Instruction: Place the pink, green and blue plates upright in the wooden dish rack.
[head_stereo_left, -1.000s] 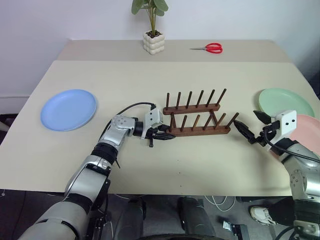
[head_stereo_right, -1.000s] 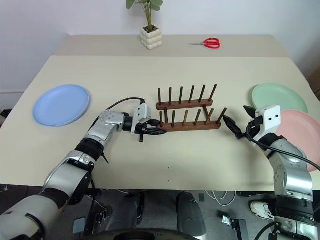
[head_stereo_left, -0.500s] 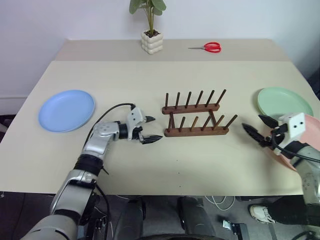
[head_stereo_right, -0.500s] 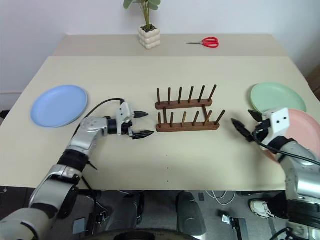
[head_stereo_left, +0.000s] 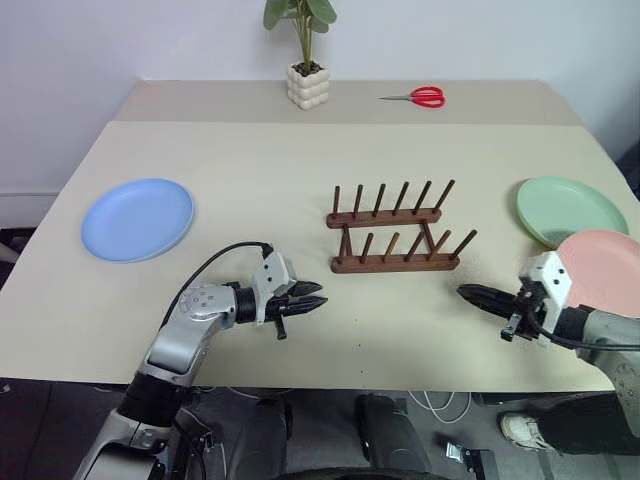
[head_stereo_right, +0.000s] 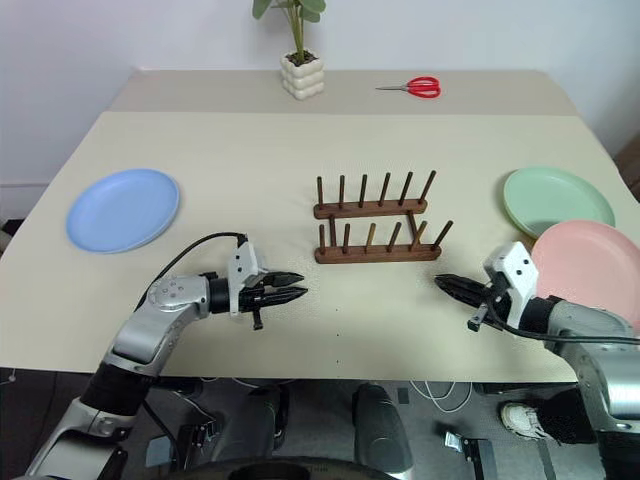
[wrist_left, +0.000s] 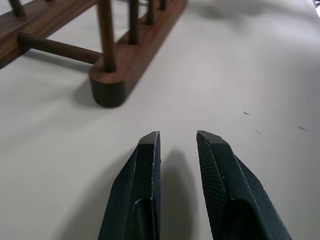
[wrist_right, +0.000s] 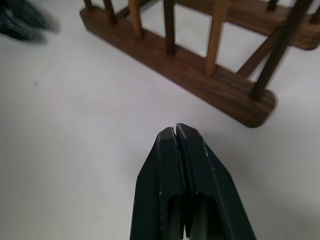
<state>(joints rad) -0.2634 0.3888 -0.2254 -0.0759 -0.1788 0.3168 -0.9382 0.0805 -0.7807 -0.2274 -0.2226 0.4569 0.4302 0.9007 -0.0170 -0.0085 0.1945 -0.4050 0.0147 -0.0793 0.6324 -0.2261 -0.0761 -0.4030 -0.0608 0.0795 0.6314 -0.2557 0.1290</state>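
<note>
Wooden dish rack sits empty mid-table; blue plate flat far left, green plate and pink plate flat on the right. Left gripper fingers slightly parted, right gripper fingers pressed together, both holding nothing, probably just positioning.

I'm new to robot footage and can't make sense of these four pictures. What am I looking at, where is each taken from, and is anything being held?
A two-armed robot faces a table. Two pictures come from cameras in its head, two from its wrists, looking along the black fingers. The left gripper is slightly open, the right gripper shut; neither holds anything. Between them stands an empty wooden dish rack. A blue plate lies flat on the left, a green plate and pink plate on the right. Behind sit a potted plant and red scissors.
</note>
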